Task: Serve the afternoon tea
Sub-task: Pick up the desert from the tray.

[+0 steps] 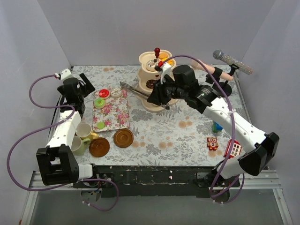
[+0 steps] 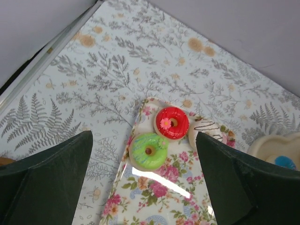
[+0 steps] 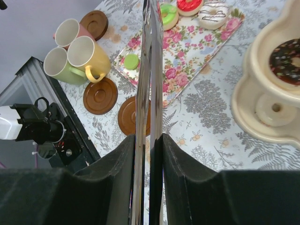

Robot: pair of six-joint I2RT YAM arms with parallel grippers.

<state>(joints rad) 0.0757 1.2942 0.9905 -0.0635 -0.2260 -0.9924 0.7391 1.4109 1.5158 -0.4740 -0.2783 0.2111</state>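
Note:
The cream three-tier stand [image 1: 146, 106] with a red knob stands at the back centre and holds a chocolate donut [image 3: 287, 58] and a white one [image 3: 274, 108]. My right gripper [image 1: 157, 97] is shut on the metal tongs [image 1: 133, 89] beside the stand; in the right wrist view the tongs [image 3: 149, 70] stand closed between my fingers. A floral tray [image 1: 117, 115] holds a red donut [image 2: 171, 123], a green donut [image 2: 148, 150], a white donut [image 2: 206, 131] and a small green cake [image 1: 100, 125]. My left gripper [image 2: 143, 187] is open off the back left corner of the tray. Three cups [image 3: 86, 54] and brown saucers [image 1: 123, 138] sit front left.
A glitter microphone [image 1: 232, 61] lies at the back right. Small toy blocks [image 1: 212, 143] sit front right by the right arm. Grey walls close the left, back and right sides. The black table edge and frame [image 3: 37, 126] run along the near side.

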